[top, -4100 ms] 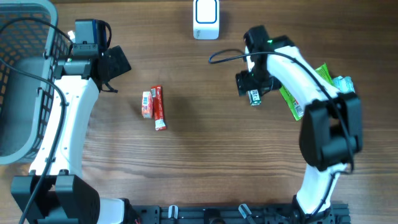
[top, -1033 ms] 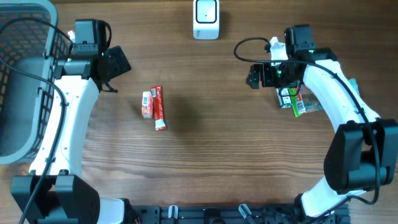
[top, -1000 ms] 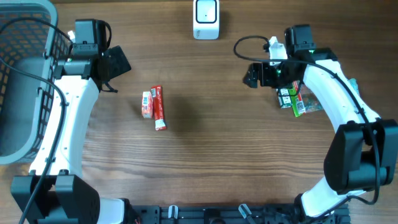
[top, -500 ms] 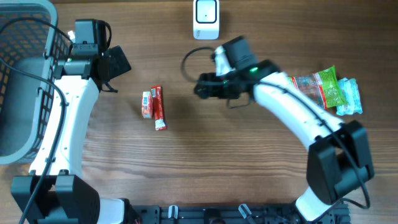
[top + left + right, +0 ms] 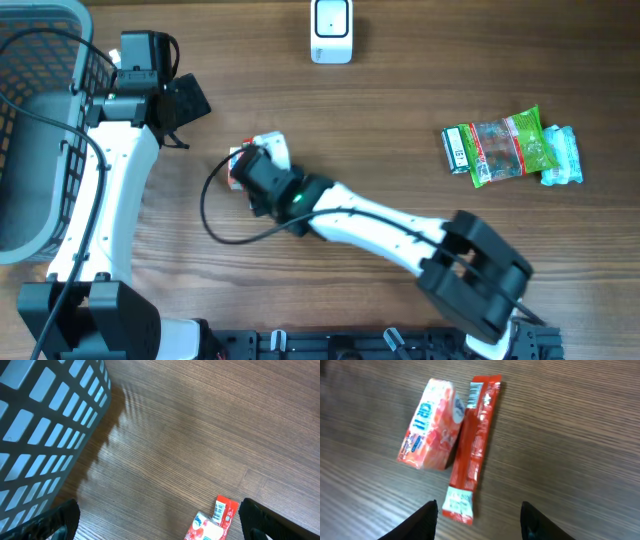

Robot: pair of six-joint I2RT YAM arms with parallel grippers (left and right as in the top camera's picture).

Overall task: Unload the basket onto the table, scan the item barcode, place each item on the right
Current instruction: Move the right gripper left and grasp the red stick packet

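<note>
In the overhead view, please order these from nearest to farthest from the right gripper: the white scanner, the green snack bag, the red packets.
1. red packets: just under the right gripper, left of centre.
2. white scanner: top middle of the view.
3. green snack bag: far over on the right side.

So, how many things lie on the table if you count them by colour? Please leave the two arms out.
Red packets: 2 (small pack, long stick)
Green packet: 1
Light blue packet: 1
White scanner: 1
Grey basket: 1
White and teal packet: 1
Total: 7
</note>
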